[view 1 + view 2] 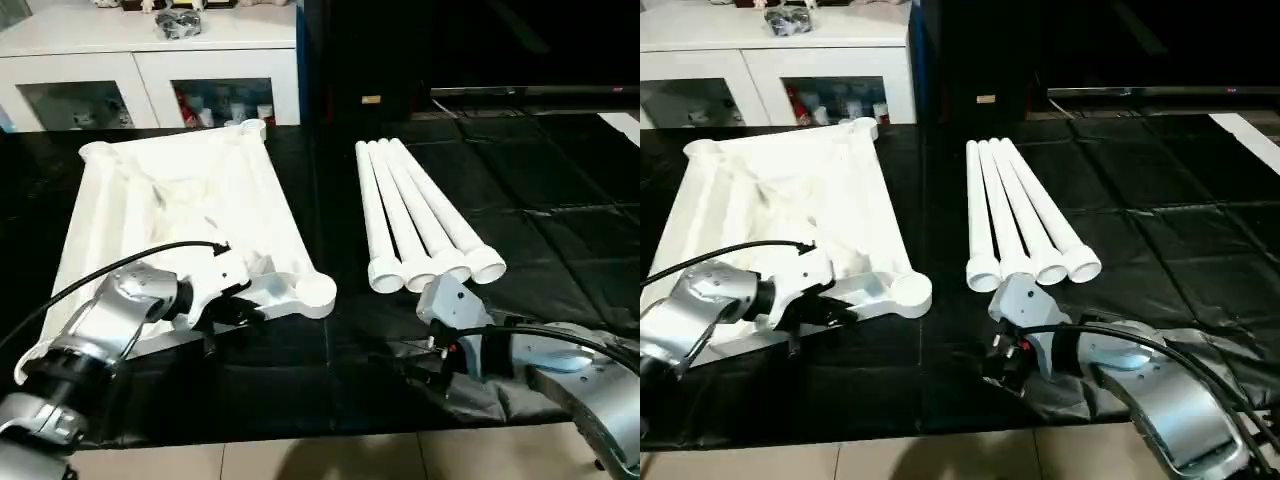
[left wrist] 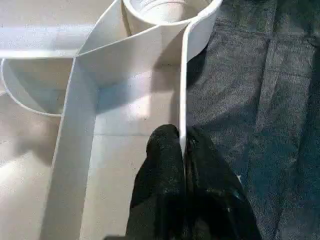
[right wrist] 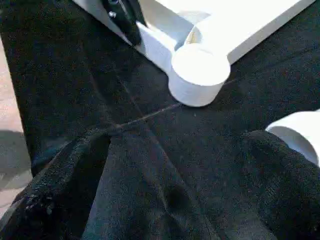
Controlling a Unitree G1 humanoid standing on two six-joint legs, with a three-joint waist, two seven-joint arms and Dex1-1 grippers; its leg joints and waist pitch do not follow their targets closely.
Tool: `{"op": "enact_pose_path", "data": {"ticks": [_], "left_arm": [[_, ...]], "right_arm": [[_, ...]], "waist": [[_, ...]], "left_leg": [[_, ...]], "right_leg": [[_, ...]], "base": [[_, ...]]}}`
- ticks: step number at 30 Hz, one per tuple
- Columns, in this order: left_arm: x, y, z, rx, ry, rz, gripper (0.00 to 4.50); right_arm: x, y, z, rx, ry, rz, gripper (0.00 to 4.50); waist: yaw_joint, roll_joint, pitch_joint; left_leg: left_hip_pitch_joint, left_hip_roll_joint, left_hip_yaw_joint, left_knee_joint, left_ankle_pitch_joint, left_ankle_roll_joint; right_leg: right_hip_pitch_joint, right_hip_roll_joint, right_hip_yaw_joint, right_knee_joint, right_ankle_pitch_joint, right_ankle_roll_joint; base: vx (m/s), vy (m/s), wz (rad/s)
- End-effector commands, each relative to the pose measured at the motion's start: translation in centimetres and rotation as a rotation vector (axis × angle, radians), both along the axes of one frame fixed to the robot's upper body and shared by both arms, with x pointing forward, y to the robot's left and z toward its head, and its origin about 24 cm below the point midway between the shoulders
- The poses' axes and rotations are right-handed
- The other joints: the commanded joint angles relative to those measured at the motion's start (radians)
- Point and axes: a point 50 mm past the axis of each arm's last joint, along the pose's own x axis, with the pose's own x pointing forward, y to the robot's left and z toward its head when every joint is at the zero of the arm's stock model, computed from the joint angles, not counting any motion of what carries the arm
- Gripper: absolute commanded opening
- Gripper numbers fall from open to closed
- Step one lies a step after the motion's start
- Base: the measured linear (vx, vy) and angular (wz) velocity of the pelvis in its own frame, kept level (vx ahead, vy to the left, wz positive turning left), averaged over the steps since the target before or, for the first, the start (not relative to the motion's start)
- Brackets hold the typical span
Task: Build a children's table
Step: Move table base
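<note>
Lying underside up on the black mat (image 1: 520, 200), toward the left: white tabletop (image 1: 180, 200), ribs and corner sockets showing. Resting side by side to its right, well apart: four white legs (image 1: 420, 215), open ends toward the near edge. Pinching the tabletop's thin near rim beside a corner socket: left gripper (image 2: 183, 150), fingers closed on it. Hovering over bare mat just before the legs: right gripper (image 3: 175, 165), fingers spread wide, holding nothing.

We see a black quilted cloth (image 1: 520, 190) spread over a table, with pale floor tiles (image 1: 300, 460) showing along its near edge. At the far side stands a white cabinet (image 1: 150, 70) with 2 glass doors and small items behind them. Beside it rises a dark unit (image 1: 450, 50).
</note>
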Motion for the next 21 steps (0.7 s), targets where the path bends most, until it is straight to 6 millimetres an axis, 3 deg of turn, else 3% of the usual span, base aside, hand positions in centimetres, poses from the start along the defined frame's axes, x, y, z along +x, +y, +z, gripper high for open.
{"op": "enact_pose_path", "data": {"ticks": [1, 2, 4, 6, 11, 15, 16, 18, 21], "left_arm": [[-0.3, 1.3, -0.3, 0.051, -0.003, 0.048, 0.02], [-0.2, 1.3, -0.1, 0.049, -0.021, 0.057, 0.02], [-0.4, 1.3, 0.4, 0.019, -0.023, 0.057, 0.45], [-0.5, 1.4, 0.6, 0.016, -0.017, 0.05, 0.59], [-1.5, 1.6, 1.7, -0.004, -0.017, 0.021, 1.01], [-2.2, 1.7, 3.4, -0.046, -0.049, 0.033, 1.16], [-2.3, 1.7, 3.6, -0.051, -0.055, 0.037, 1.41], [-2.5, 1.7, 4.5, -0.063, -0.084, 0.046, 1.47], [-2.9, 1.7, 5.4, -0.08, -0.112, 0.06, 1.61]], "right_arm": [[0.9, 0.2, 1.0, 0.033, -0.062, -0.033, 4.5], [1.4, 0.3, 1.3, 0.058, -0.075, -0.063, 4.5], [2.6, 0.7, 2.4, 0.164, -0.071, -0.118, 4.5], [3.0, 0.8, 2.6, 0.177, -0.08, -0.137, 4.5], [6.4, 1.0, 3.4, 0.283, -0.112, -0.362, 4.5], [8.2, 2.2, 2.9, 0.151, -0.167, -0.378, 4.5], [8.5, 2.4, 2.9, 0.133, -0.182, -0.378, 4.5], [10.0, 3.0, 2.9, 0.146, -0.183, -0.442, 4.5], [11.6, 3.6, 2.8, 0.148, -0.146, -0.531, 4.5]], "waist": [[0.01, -0.002, -0.048], [0.009, -0.002, -0.048], [0.009, 0.007, -0.05], [0.008, 0.006, -0.05], [0.013, 0.008, -0.053], [0.027, 0.007, -0.055], [0.028, 0.006, -0.054], [0.032, -0.002, -0.055], [0.03, 0.003, -0.051]], "left_leg": [[-0.008, 0.031, -0.004, -0.082, -0.149, -0.002], [-0.006, 0.03, -0.003, -0.082, -0.147, -0.003], [-0.002, 0.029, -0.003, -0.081, -0.148, -0.007], [-0.003, 0.03, -0.003, -0.083, -0.139, -0.011], [0.004, 0.026, 0.004, -0.081, -0.107, -0.028], [0.002, 0.025, 0.005, -0.081, -0.072, -0.04], [0.003, 0.024, 0.007, -0.081, -0.073, -0.04], [0.002, 0.022, 0.009, -0.079, -0.075, -0.038], [0.002, 0.022, 0.008, -0.084, -0.088, -0.047]], "right_leg": [[0.055, -0.061, 0.036, -0.078, -0.137, -0.23], [0.053, -0.059, 0.035, -0.079, -0.14, -0.229], [0.053, -0.059, 0.035, -0.076, -0.123, -0.239], [0.052, -0.058, 0.034, -0.074, -0.109, -0.242], [0.047, -0.053, 0.034, -0.067, -0.04, -0.258], [0.05, -0.052, 0.028, -0.058, 0.016, -0.258], [0.05, -0.051, 0.029, -0.06, 0.015, -0.254], [0.052, -0.054, 0.031, -0.058, 0.009, -0.252], [0.049, -0.053, 0.031, -0.061, -0.045, -0.246]], "base": [[0.0, 0.0, 0.0], [0.0, 0.0, 0.0], [0.0, 0.0, 0.0], [0.0, 0.0, 0.0], [0.0, 0.0, 0.0], [0.0, 0.0, 0.0], [0.0, 0.0, 0.0], [0.0, 0.0, 0.0], [0.0, 0.0, 0.0]]}}
